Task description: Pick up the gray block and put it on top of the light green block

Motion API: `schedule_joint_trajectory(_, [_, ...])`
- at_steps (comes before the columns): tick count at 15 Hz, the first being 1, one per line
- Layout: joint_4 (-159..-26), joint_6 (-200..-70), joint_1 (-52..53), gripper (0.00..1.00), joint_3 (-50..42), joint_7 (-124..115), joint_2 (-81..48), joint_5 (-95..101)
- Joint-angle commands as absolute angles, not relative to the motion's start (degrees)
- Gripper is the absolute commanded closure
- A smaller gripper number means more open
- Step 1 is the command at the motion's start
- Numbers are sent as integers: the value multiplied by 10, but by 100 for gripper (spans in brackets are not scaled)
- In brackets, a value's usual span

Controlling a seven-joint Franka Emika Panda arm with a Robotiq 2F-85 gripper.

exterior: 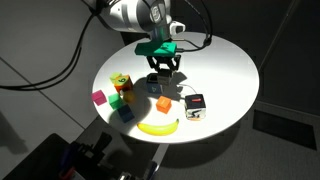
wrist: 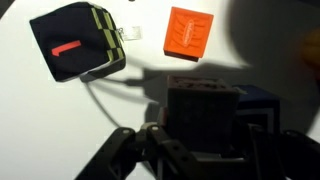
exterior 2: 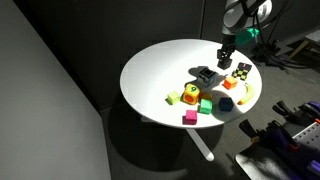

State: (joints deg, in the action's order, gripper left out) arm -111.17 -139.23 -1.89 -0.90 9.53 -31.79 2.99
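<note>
**Gray block in the jaws, light green block across the table**

In the wrist view, the gripper [wrist: 200, 130] is closed down to the width of the gray block [wrist: 200, 105], a small plain matte gray cube. The cube sits clamped between the jaws, which press on its two opposite sides.

In both exterior views the gripper [exterior: 162, 76] [exterior 2: 224, 64] hangs from the white robot arm [exterior: 130, 14] over the round white table [exterior: 232, 70] [exterior 2: 150, 70]. The cube is small and dark there, but we can make it out between the fingers, well above the tabletop.

Ahead of the gripper in the wrist view lies an orange cube. Beside that is a black box with a red mark and a thin cable [wrist: 75, 45]. In an exterior view, these two [exterior: 163, 104] [exterior: 196, 103] rest on the table near the gripper.

The light green block [exterior: 120, 83] [exterior 2: 190, 95], a lime cube, stands upright on the table, well apart from the gripper. Close around it we find:
- a magenta block [exterior: 99, 97]
- a deeper-green block [exterior: 116, 100]
- a blue cube [exterior: 125, 113]

A yellow banana [exterior: 158, 127] lies near the table's edge.
</note>
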Motion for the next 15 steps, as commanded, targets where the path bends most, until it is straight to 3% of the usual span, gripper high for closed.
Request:
schedule_joint_trajectory(1, [-1132,-1395,-11,69,4,98,-285,39])
schedule_joint_trajectory(15, [-1108,-1396,68,69,7,-57,-289,39])
